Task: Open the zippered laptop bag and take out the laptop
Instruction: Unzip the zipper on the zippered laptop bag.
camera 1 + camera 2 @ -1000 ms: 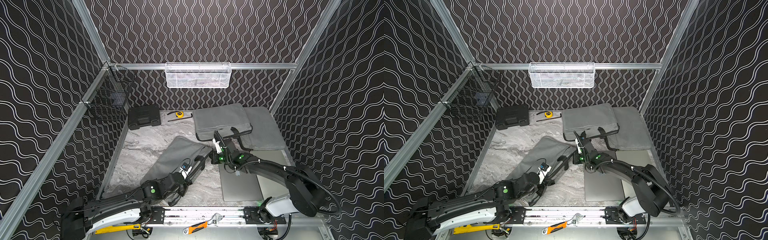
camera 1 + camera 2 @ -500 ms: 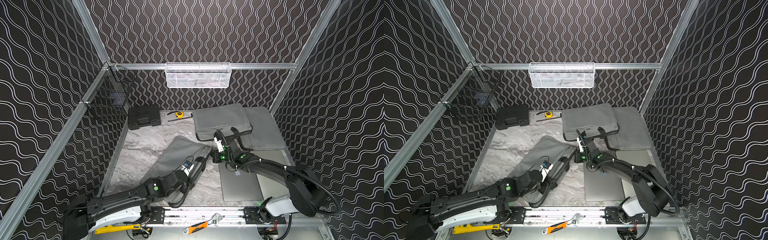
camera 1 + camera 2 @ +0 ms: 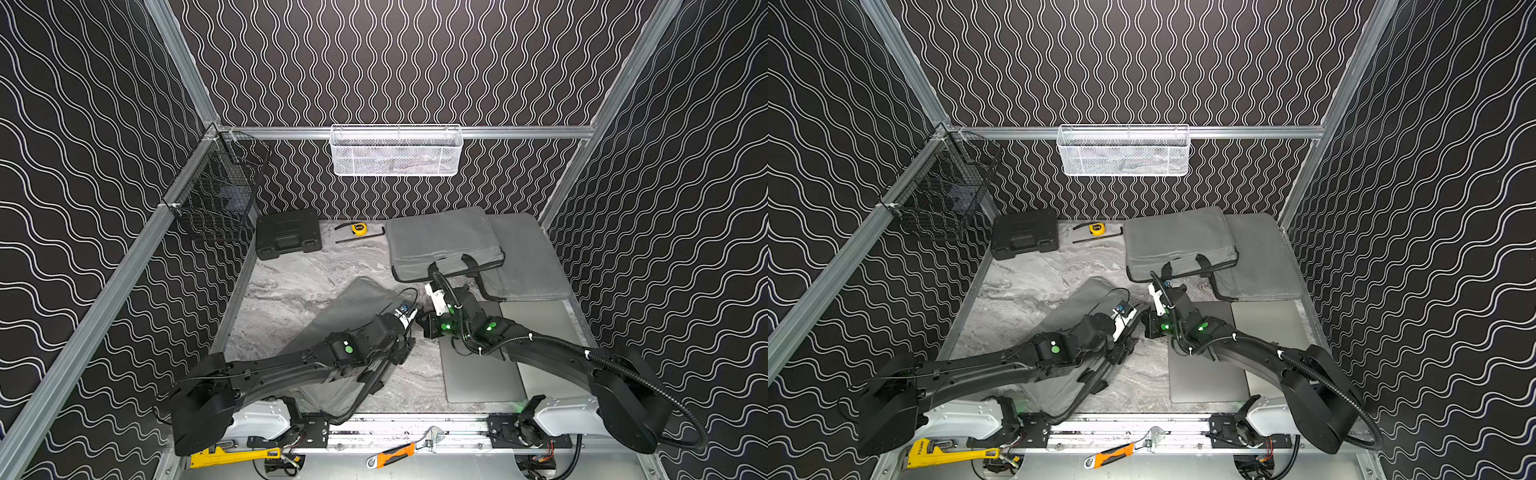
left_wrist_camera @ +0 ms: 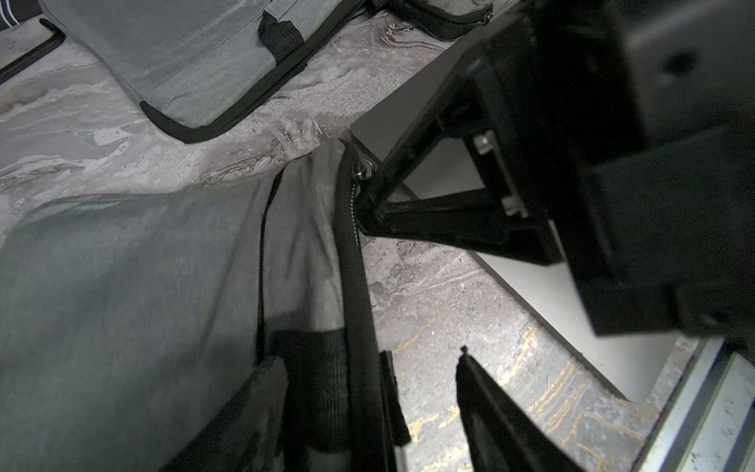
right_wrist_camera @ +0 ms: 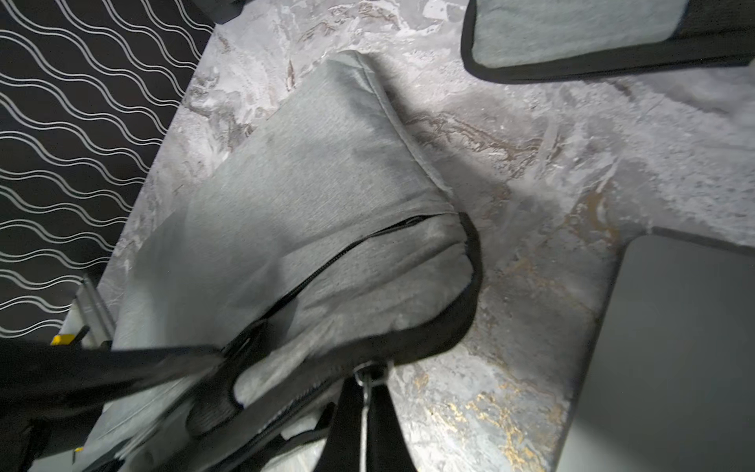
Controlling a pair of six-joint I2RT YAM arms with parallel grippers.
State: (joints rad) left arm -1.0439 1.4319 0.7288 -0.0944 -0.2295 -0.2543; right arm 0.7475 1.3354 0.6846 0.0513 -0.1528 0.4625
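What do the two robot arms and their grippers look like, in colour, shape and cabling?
Both the left arm and the right arm are black with white base housings and green lit dots on the joints. A ribbed black hose runs along the right arm; a thin black cable loops at the left wrist. The left gripper and right gripper have black, tapering fingers.

The left arm (image 3: 270,370) and right arm (image 3: 552,361) are black, with green lights (image 3: 348,350) near the wrists and white bases (image 3: 257,417). A ribbed black cable (image 3: 559,343) runs along the right one. The right gripper (image 5: 369,392) is two black wedges.
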